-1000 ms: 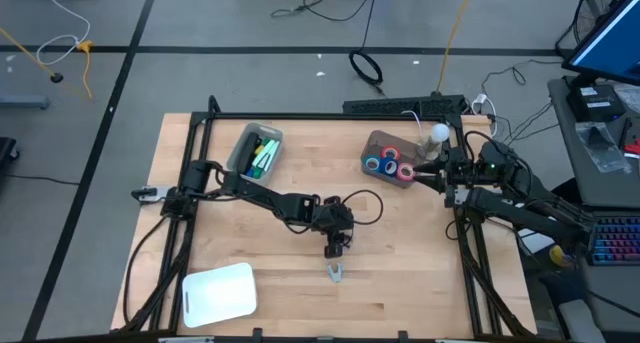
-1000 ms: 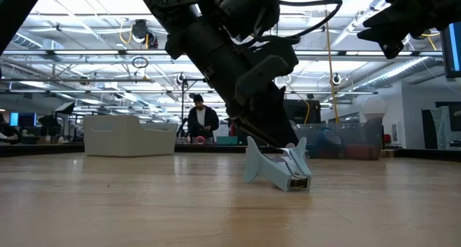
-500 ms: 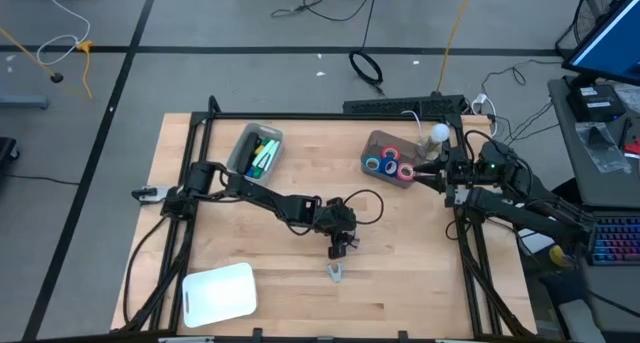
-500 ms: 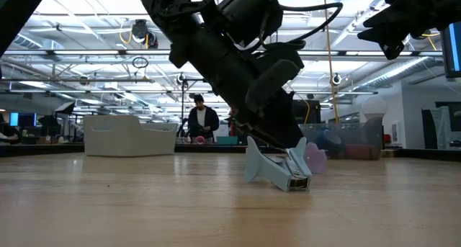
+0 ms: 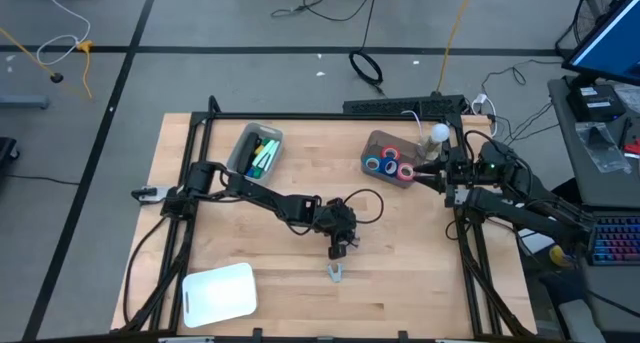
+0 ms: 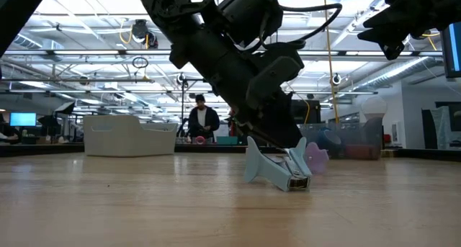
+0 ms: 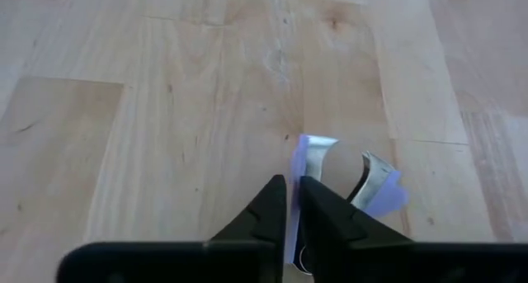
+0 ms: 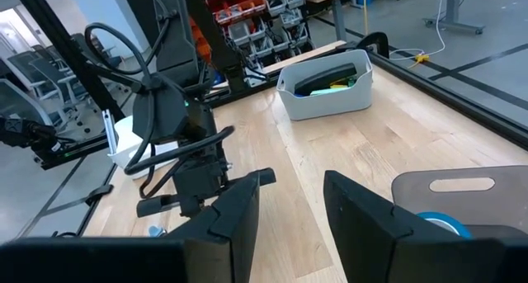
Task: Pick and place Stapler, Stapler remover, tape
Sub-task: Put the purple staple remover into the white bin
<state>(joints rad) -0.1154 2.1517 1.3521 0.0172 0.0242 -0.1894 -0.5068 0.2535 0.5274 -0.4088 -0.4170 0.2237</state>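
Left gripper [image 7: 293, 202] nearly pressed together on one handle of the remover [image 7: 363, 180], pinching it for pickup; right gripper [image 8: 289, 192] (spread, empty) waits beside tape bin [image 5: 388, 155]

Bright, even overhead light from ceiling fixtures [image 6: 137, 32] fills the room, washing pale at twelve o'clock across the level view. The table [image 5: 400, 233] shows only soft, faint shadows and no hard glare. Close to the wrist camera the dark fingers [image 7: 268, 213] blur slightly; the wood grain stays crisp.
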